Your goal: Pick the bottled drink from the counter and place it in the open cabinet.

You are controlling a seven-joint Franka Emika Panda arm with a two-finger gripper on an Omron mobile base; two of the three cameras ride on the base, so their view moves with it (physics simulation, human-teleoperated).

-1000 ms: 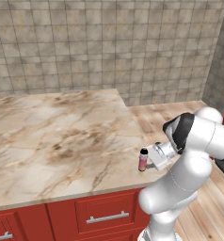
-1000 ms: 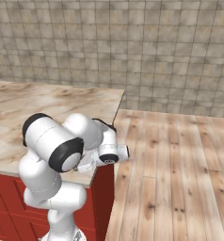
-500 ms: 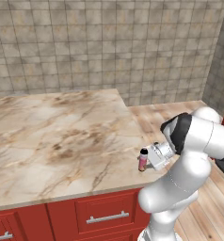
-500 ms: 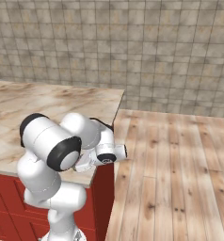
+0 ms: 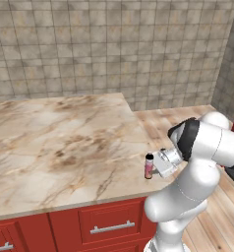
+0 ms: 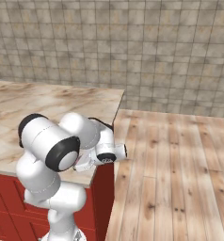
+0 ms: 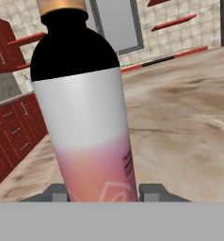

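The bottled drink stands upright on the counter close to its right front corner. It has a black cap and neck and a pinkish body. My gripper reaches it from the right at bottle height. Close up in the hand view, the bottled drink rises between my two fingertips, which flank its base, one on each side. The jaws are closed on it and the bottle rests on the marble. The open cabinet is out of view.
The counter ends just right of the bottle, with wooden floor beyond. Red drawer fronts with silver handles run below the slab. A tiled wall backs the counter. Red cabinets stand far off.
My hand has crept a little left and down toward the bottle, bringing the fingers around it. The bottle has not moved.
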